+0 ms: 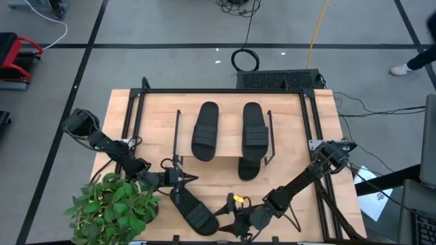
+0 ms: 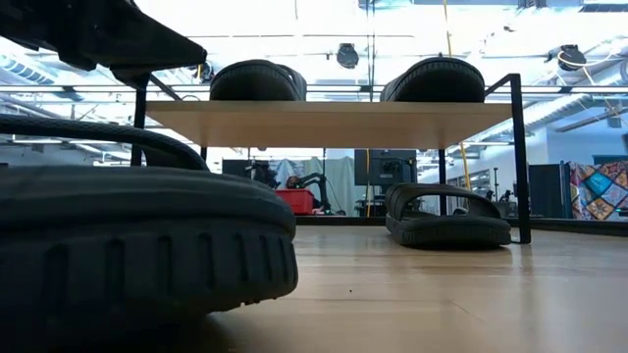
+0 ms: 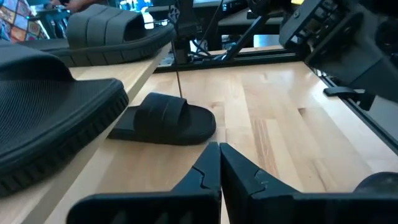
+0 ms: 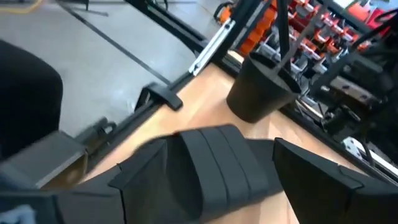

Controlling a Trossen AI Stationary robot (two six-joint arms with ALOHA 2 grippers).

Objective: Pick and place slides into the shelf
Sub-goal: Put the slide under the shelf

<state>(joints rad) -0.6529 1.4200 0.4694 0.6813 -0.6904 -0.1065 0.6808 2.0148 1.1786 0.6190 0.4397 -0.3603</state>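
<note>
Two sandals (image 1: pixel 205 129) sit on the shelf (image 1: pixel 286 109), a third (image 1: pixel 248 166) lies beneath it. The right hand (image 1: pixel 235 221), fingers spread wide, points at the last sandal (image 1: pixel 197 212) at the desk's (image 1: pixel 327 177) near edge, ready to grasp. The left hand (image 1: pixel 182 177) waits pinched shut nearby.

Blk jointed arms (image 1: pixel 112 151), yellow tag (image 1: pixel 238 199)

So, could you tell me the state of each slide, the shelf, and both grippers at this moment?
Two slides on top: lying flat side by side on the shelf's board.
Slide under the shelf: on the table, partly beneath the board.
Front slide: on the table, not shelved, beside the right fingers.
Shelf: upright, top board full.
Left gripper: shut, empty.
Right gripper: open beside the front slide.
</note>
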